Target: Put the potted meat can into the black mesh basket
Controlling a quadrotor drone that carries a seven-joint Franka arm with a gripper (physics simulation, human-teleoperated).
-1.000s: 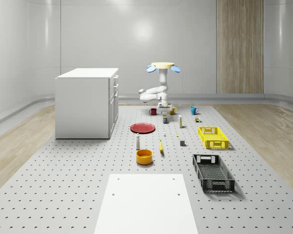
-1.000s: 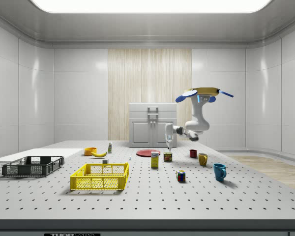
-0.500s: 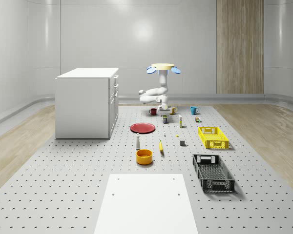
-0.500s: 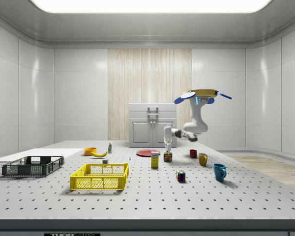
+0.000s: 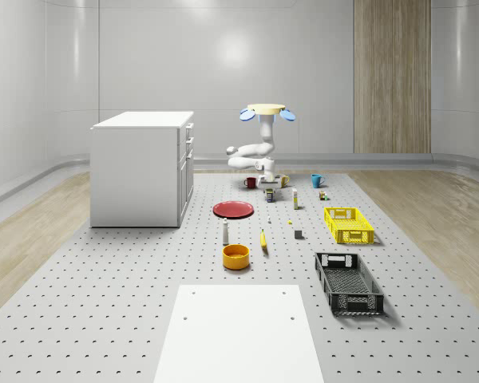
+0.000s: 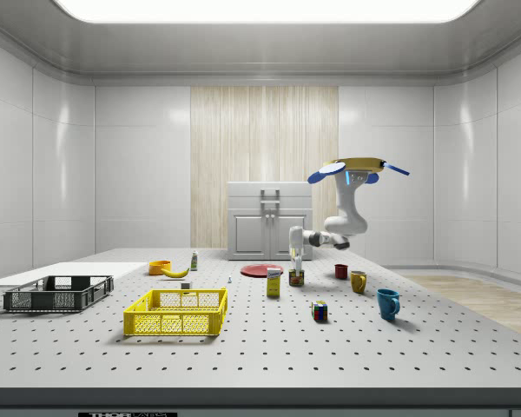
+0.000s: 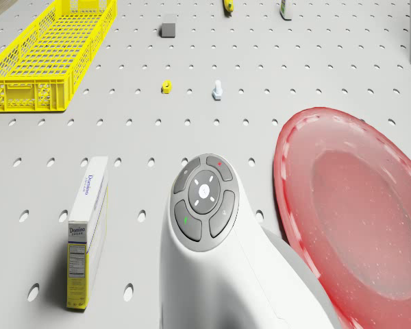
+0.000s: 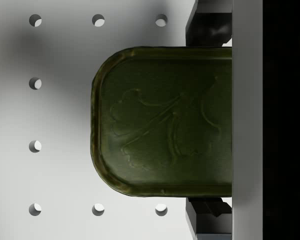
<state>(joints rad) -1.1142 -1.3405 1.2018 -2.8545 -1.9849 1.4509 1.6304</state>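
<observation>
You're at the grasp step: the drone (image 6: pixel 359 164) hovers above the mugs, the gripper (image 6: pixel 296 264) lowered over the potted meat can (image 8: pixel 162 120). Its fingers (image 8: pixel 207 27) stand open either side (not yet pinching). Next, close, lift, and carry it to the black mesh basket (image 5: pixel 348 282).

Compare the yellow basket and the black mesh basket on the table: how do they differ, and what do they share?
The yellow basket is bright yellow; the black mesh basket is black. In the whole-scene view the yellow basket lies farther back, nearer the drone; the black mesh basket lies nearer the camera. Both are long, open-topped, empty and flat on the table.
</observation>
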